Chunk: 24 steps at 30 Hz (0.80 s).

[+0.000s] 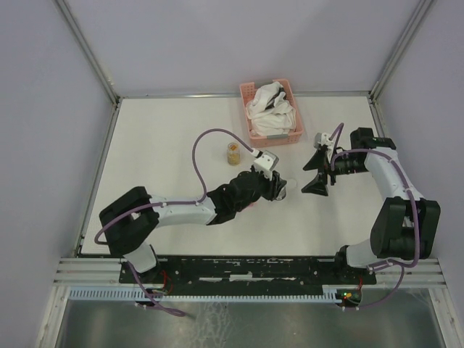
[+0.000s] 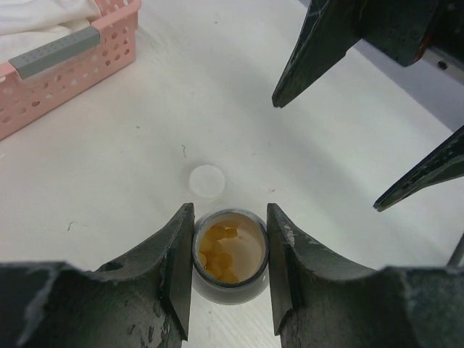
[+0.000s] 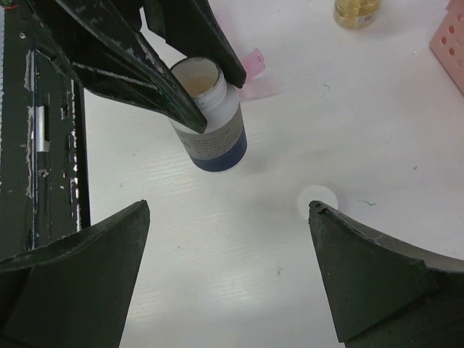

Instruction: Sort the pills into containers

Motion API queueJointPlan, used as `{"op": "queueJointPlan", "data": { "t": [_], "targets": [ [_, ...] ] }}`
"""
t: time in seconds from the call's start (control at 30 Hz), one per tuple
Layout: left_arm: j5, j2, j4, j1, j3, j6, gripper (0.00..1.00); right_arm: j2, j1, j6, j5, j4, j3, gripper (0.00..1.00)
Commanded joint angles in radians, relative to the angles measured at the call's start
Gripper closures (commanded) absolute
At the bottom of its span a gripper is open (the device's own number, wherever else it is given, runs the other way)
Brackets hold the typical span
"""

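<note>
The white bottle (image 3: 210,116) with its dark blue band is open, amber pills (image 2: 220,254) piled inside, its round white cap (image 2: 206,180) lying flat close by. Only a corner of the pink pill box (image 3: 255,61) peeks out behind it, and a small jar (image 3: 355,11) of yellow pills stands well apart.

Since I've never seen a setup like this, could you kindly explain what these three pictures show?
These are two robot arms bolted to a white table. One picture looks down from above; the other two come from a camera on each wrist, so the dark wedges at the bottom are that arm's own tool. The left tool is closed on an open white bottle with orange pills inside. The right tool hangs wide open and empty beside it. On the table lie a white disc, a small jar of yellow contents and a pink basket of white cloths. A pink piece shows behind the bottle.
</note>
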Motion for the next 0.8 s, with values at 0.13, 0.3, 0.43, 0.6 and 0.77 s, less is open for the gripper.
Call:
{"op": "queueJointPlan", "data": {
  "t": [0.13,0.3,0.43,0.6,0.77],
  "targets": [
    [-0.145,0.108,0.024,-0.045,0.097,0.132,0.97,-0.041,-0.029,0.044,0.032,0.074,-0.017,0.0],
    [-0.173,0.16,0.024,-0.057,0.12,0.141,0.97,-0.053,-0.031,0.081,0.051,0.114,-0.027,0.0],
    [-0.172,0.191,0.028,-0.059,0.137,0.141,0.97,-0.047,-0.03,0.084,0.052,0.113,-0.024,0.0],
    [-0.176,0.222,0.025,-0.06,0.154,0.149,0.97,-0.035,-0.03,0.098,0.064,0.117,-0.019,0.0],
    [-0.171,0.25,0.016,-0.06,0.161,0.146,0.97,-0.017,-0.03,0.102,0.076,0.138,-0.032,0.0]
  ]
}}
